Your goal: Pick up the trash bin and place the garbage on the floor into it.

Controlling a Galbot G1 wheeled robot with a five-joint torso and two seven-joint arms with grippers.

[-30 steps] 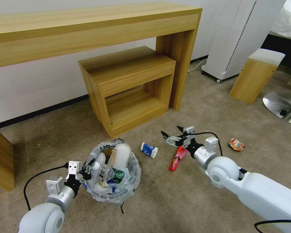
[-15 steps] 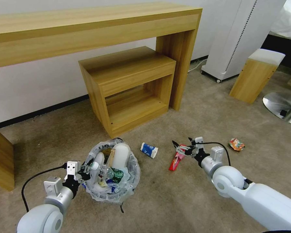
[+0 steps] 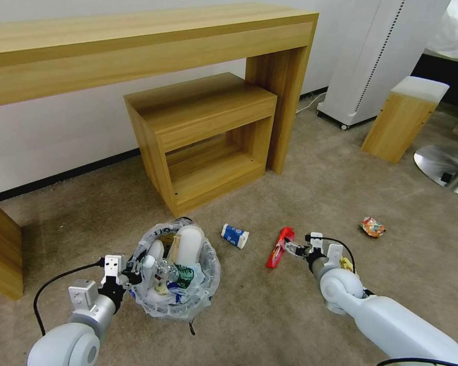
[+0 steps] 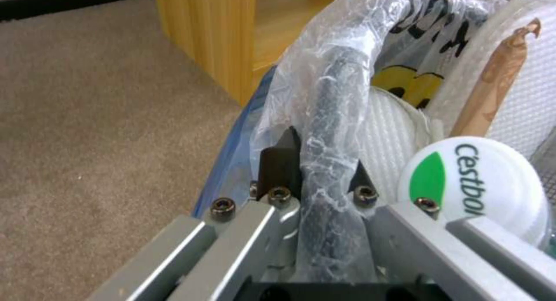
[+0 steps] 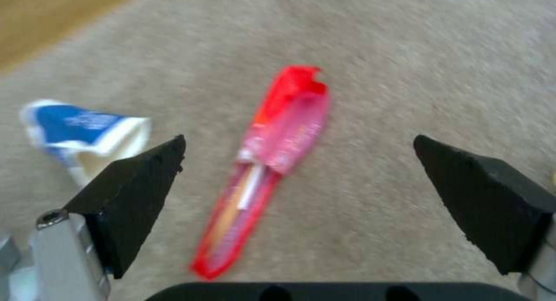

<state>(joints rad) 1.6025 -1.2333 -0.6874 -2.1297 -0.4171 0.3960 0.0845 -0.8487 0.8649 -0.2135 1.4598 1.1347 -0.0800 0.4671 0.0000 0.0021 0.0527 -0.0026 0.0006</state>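
The right claw (image 3: pixel 292 247) has dropped low beside the red wrapper (image 3: pixel 280 247) at lower centre, jaws wide, apparently lining up a grab. The left claw (image 4: pixel 316 170) stays clamped on the bin (image 3: pixel 208 284) rim.

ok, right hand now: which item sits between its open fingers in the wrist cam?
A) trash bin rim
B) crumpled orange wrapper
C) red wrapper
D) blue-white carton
C: in the right wrist view the red wrapper lies on the carpet between the open fingers of the right hand; the blue-white carton sits off to one side.
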